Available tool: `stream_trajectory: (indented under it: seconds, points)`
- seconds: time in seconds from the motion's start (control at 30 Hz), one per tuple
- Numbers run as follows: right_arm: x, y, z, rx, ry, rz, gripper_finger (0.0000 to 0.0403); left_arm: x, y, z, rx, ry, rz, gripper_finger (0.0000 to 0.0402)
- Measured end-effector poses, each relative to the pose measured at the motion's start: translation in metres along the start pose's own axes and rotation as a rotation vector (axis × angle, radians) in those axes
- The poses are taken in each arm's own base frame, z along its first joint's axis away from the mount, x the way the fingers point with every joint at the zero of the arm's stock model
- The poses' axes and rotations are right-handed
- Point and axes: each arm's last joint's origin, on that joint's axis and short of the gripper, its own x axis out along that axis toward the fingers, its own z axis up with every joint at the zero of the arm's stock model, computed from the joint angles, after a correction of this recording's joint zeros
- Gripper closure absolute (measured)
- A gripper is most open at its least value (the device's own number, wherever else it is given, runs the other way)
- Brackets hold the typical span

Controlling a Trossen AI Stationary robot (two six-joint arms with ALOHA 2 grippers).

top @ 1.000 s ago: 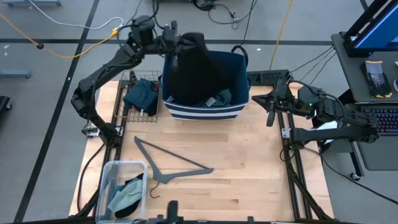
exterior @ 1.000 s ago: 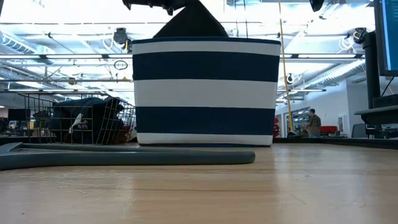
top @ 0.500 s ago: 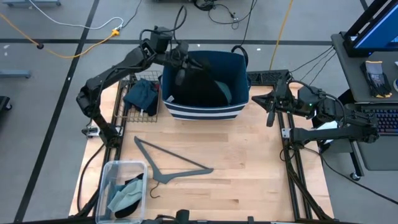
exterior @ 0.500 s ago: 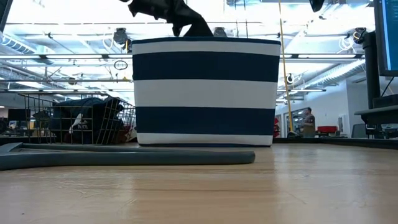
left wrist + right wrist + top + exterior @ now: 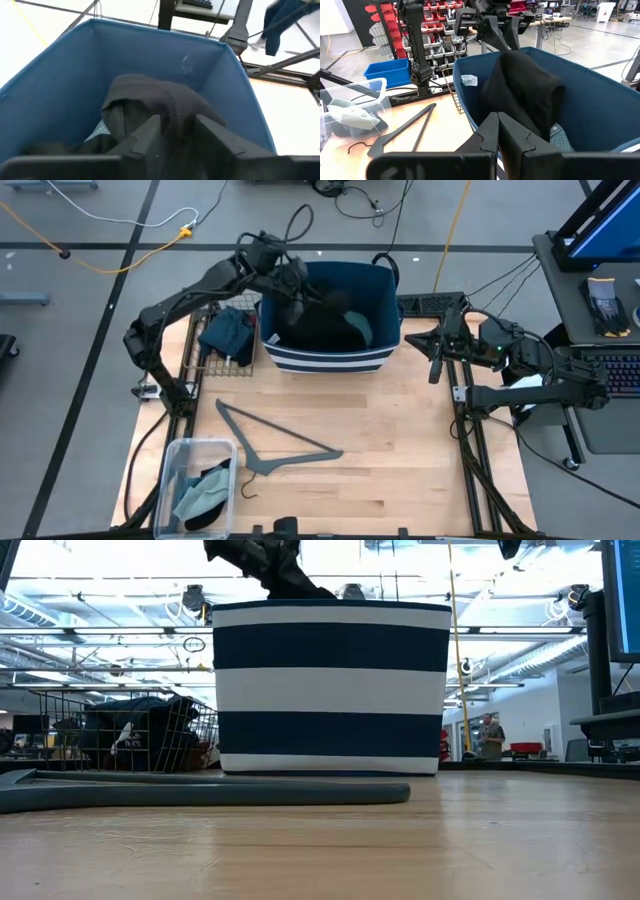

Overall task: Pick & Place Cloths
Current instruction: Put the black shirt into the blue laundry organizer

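A black cloth (image 5: 322, 328) sits mostly inside the navy-and-white striped bin (image 5: 330, 361), its top still rising to my left gripper (image 5: 292, 282) over the bin's left part. The left wrist view shows the cloth (image 5: 150, 97) bunched against the blue inner wall. In the low view only its peak (image 5: 292, 582) shows above the rim. A pale teal checked cloth (image 5: 359, 326) lies under it. A navy cloth (image 5: 228, 332) lies in the wire basket, a pale green one (image 5: 200, 492) in the clear box. My right gripper (image 5: 498, 125) is shut at the table's right edge. My left gripper is letting go of a raised fold at the top of the black cloth (image 5: 176, 117), its two fingers (image 5: 149, 134) opening, coming from above and slanting down into the bin. The cloth hangs slack below the fingers (image 5: 506, 55), and its lower part is piled on the bin's contents.
A wire basket (image 5: 201, 308) stands left of the bin. A grey hanger (image 5: 285, 446) lies flat on the table's middle, and a clear plastic box (image 5: 182, 452) sits at the near left corner. Bare wood stretches between the bin and the near edge, right of the hanger.
My left gripper has come down and toward the near edge, over the bin. The black cloth, which hung tall above the rim, has sunk into the bin and collapsed on the contents. Only its top stays up at the fingers.
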Motion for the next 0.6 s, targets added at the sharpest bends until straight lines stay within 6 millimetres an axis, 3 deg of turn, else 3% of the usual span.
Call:
stream_trajectory:
  seconds: [0.23,0.37,0.6]
  points:
    - [0.000,0.000,0.000,0.003,0.000,0.000,0.0403,-0.005,-0.004,0.002,-0.034,-0.007,0.015,0.0176]
    - [0.000,0.000,0.000,0.004,-0.004,0.001,0.0403,-0.003,-0.012,0.002,-0.113,0.016,0.008,0.0139]
    - [0.000,0.001,0.004,0.004,-0.043,0.008,0.0403,0.057,-0.031,-0.025,0.008,0.196,0.063,0.0131]
